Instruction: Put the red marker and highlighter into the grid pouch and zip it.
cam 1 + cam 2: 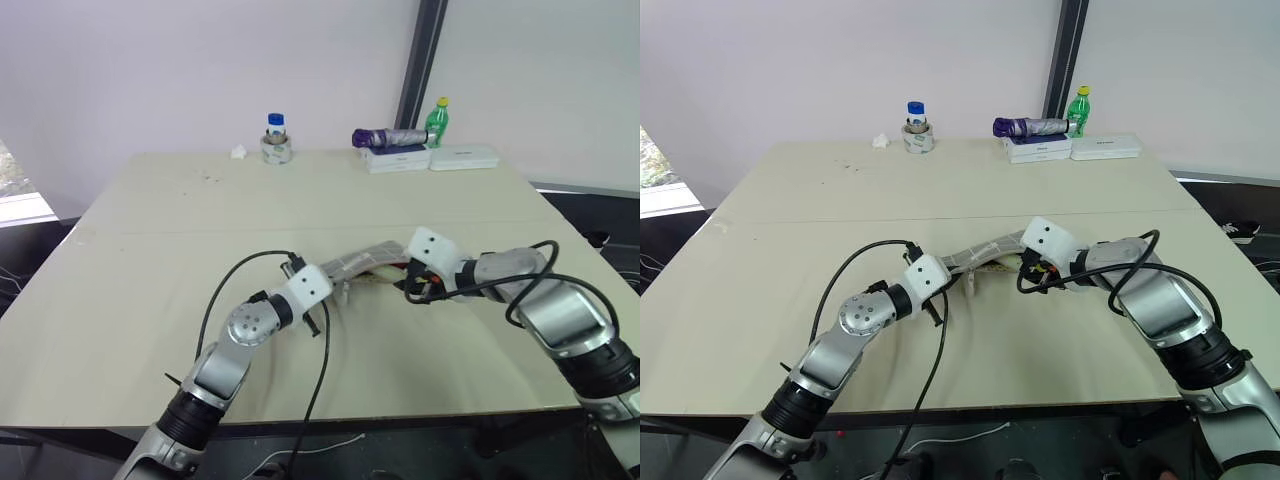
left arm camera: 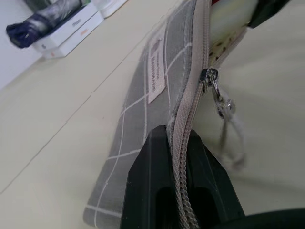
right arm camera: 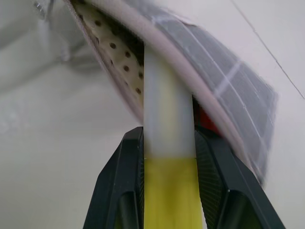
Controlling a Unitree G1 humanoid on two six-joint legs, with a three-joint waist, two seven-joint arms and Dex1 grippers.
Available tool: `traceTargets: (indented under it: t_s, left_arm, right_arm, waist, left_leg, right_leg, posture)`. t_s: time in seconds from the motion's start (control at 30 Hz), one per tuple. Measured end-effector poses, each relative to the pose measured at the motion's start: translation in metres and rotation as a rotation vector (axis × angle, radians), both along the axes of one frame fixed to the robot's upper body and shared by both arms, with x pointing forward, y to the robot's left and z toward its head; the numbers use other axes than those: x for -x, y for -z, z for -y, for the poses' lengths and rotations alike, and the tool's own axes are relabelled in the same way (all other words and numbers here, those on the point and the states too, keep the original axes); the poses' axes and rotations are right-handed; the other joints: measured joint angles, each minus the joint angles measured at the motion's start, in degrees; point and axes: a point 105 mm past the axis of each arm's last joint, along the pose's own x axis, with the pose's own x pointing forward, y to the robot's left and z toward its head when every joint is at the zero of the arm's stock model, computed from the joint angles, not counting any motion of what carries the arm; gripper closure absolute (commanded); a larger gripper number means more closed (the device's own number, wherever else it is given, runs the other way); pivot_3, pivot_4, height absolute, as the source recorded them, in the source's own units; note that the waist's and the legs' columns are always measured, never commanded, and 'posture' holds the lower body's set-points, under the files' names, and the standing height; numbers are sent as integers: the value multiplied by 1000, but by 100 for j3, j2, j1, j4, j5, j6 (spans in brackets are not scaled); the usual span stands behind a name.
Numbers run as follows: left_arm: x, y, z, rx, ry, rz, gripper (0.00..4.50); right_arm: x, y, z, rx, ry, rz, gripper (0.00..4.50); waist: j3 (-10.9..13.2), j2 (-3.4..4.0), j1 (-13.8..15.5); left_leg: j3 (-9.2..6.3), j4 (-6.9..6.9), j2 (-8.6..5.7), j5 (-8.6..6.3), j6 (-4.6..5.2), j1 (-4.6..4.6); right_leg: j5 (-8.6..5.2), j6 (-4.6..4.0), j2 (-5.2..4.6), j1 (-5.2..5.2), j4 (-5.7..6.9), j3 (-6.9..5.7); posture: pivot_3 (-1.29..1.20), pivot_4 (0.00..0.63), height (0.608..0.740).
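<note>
The grid pouch [image 1: 360,262] is grey with white lines and is held up over mid-table between both arms, its mouth open toward my right arm. My left gripper [image 2: 178,136] is shut on the pouch's zipper edge at the closed end. The zipper pull [image 2: 209,76] hangs a little further along that edge. My right gripper [image 3: 169,133] is shut on the yellow highlighter [image 3: 169,191]. The highlighter's pale cap [image 3: 167,95] pokes into the dotted lining of the open mouth. A bit of the red marker [image 3: 206,119] shows inside the pouch, beside the cap.
At the table's far edge stand a blue-lidded jar on a tape roll [image 1: 276,140], white boxes [image 1: 400,158] with a purple folded umbrella [image 1: 385,136] on top, a green bottle [image 1: 437,120] and a long white box [image 1: 465,156]. Black cables loop over both arms.
</note>
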Motion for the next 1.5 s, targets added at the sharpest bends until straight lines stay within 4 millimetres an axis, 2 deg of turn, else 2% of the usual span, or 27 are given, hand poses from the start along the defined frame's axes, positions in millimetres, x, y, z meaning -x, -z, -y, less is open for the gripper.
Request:
traceTargets:
  t_s: [0.07,0.3,0.4,0.6,0.77,0.97,1.13,1.27,1.5]
  left_arm:
    - [0,0,0,-2,1,1,4500]
    - [2,1,3,10,4,-4,4500]
    - [0,0,3,56,-26,-44,4500]
    - [-7,-3,-3,155,-97,-145,4500]
    - [-16,-15,-7,259,-136,-212,4500]
    - [-21,-20,-10,385,-160,-319,4500]
    - [-22,-34,-6,469,-130,-388,4500]
    - [-20,-41,0,471,-92,-428,4500]
    - [-19,-44,7,444,-61,-514,4500]
  right_arm:
    - [1,1,-4,1,-23,-11,3616]
    - [0,-10,-20,-31,-77,8,85]
    - [1,-15,-21,-45,-87,14,31]
    - [18,-47,-21,-95,-159,101,31]
    - [36,-55,-16,-171,-209,111,31]
    - [37,-36,-15,-231,-158,91,31]
    - [24,-26,-40,-350,-95,91,31]
    - [12,-27,-52,-413,-40,92,31]
    - [7,-27,-66,-471,-15,100,31]
  waist:
    - [0,0,3]
    - [0,0,5]
    - [0,0,16]
    - [0,0,3]
    - [0,-1,14]
    - [0,-1,-1]
    - [0,-1,-1]
    - [0,-1,9]
    - [1,-1,-3]
  left_leg:
    - [0,0,0,0,0,-1]
    - [-1,1,0,0,0,-1]
    - [-2,2,-1,0,0,-2]
    - [-2,2,0,0,0,-1]
    - [-2,5,-1,0,1,-1]
    - [-1,4,0,0,0,0]
    - [-3,5,0,1,-1,0]
    - [-4,4,-2,1,-1,-1]
    - [-4,3,-2,1,-1,-1]
  right_leg:
    - [0,0,0,0,0,0]
    - [0,0,-1,0,0,0]
    - [0,0,-3,1,0,-1]
    - [0,0,0,1,0,-2]
    - [0,1,-1,5,0,-3]
    - [0,1,0,2,1,-2]
    - [0,1,1,3,2,-2]
    - [0,1,1,3,2,-2]
    - [0,1,3,2,2,-2]
  posture:
    - [0,150,740]
    - [0,150,740]
    - [0,150,740]
    - [0,150,740]
    - [0,150,740]
    - [0,150,740]
    - [0,150,740]
    - [0,150,740]
    - [0,150,740]
